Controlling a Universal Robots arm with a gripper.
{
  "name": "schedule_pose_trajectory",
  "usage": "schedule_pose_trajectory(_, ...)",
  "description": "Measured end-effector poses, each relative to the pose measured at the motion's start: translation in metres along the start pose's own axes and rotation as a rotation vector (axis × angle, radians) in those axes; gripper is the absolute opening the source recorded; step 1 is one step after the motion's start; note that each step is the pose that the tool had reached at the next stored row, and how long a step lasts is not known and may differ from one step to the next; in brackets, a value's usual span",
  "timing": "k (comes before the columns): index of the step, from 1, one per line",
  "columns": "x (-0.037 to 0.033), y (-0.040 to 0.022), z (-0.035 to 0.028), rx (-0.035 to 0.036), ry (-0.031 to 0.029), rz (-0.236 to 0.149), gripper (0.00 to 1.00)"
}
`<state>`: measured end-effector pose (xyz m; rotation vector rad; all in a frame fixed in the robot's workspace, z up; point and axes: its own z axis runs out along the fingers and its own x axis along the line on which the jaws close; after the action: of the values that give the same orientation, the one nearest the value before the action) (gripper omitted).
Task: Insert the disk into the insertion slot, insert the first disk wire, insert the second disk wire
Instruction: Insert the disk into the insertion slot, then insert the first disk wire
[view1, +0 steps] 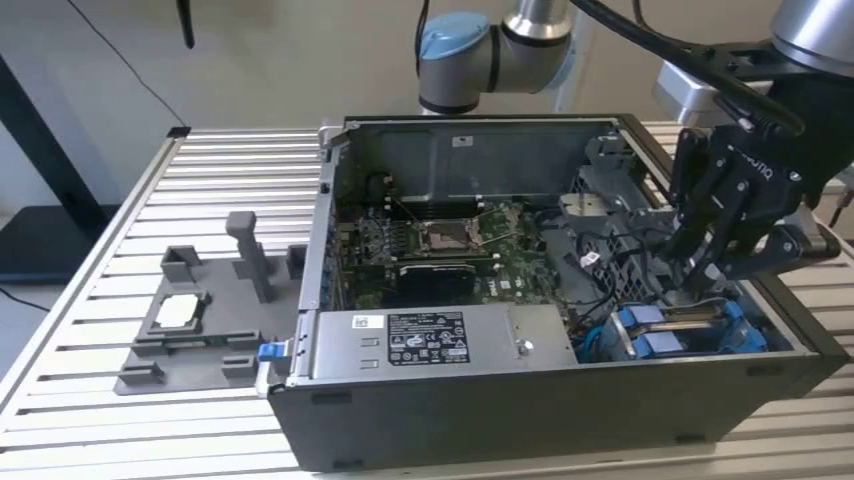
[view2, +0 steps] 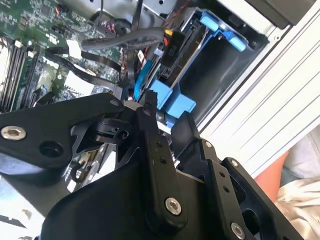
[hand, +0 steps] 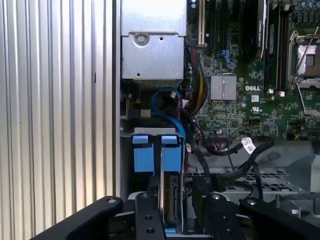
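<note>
The gripper, fingers parted, straddles the disk in the insertion slot; it is probably best pressed straight in, untilted.

Slatted table; computer case and grey fixture tray atop.

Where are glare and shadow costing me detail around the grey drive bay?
First wrist view: the ribbed aluminium table is washed out, the silver-grey disk in its blue carrier is shaded. Second wrist view: the black gripper is dark against the bright table. Exterior view: even light, dim inside the computer case.
</note>
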<state>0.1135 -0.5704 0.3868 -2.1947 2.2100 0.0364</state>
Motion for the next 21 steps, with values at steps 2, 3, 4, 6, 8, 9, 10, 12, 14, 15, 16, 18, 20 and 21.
schedule_pose_trajectory(2, 0.0, 0.0, 0.0001, 0.0228, -0.0156, -0.001, 0.4)
schedule_pose_trajectory(3, 0.0, 0.0, 0.0001, 0.0315, -0.0221, -0.001, 0.4)
schedule_pose_trajectory(4, -0.0001, 0.0, 0.0, 0.0355, -0.0242, -0.002, 0.4)
schedule_pose_trajectory(6, -0.0001, -0.0004, 0.0001, 0.0374, -0.0245, -0.004, 0.4)
schedule_pose_trajectory(8, -0.0003, -0.0027, 0.0001, 0.0375, -0.0245, -0.004, 0.4)
schedule_pose_trajectory(9, -0.0005, -0.0046, 0.0001, 0.0375, -0.0246, -0.005, 0.4)
schedule_pose_trajectory(10, -0.0007, -0.0069, 0.0002, 0.0375, -0.0247, -0.005, 0.4)
schedule_pose_trajectory(12, -0.0014, -0.0121, 0.0001, 0.0375, -0.0246, -0.005, 0.4)
schedule_pose_trajectory(14, -0.0024, -0.0171, 0.0002, 0.0375, -0.0247, -0.005, 0.4)
schedule_pose_trajectory(15, -0.0027, -0.0189, 0.0002, 0.0375, -0.0248, -0.005, 0.4)
schedule_pose_trajectory(16, -0.0028, -0.02, 0.0001, 0.0374, -0.0255, -0.005, 0.4)
schedule_pose_trajectory(18, -0.0029, -0.021, -0.0017, 0.0375, -0.0281, -0.005, 0.4)
schedule_pose_trajectory(20, -0.003, -0.0214, -0.0048, 0.0374, -0.03, -0.005, 0.4)
schedule_pose_trajectory(21, -0.0031, -0.0217, -0.0063, 0.0374, -0.0305, -0.005, 0.4)
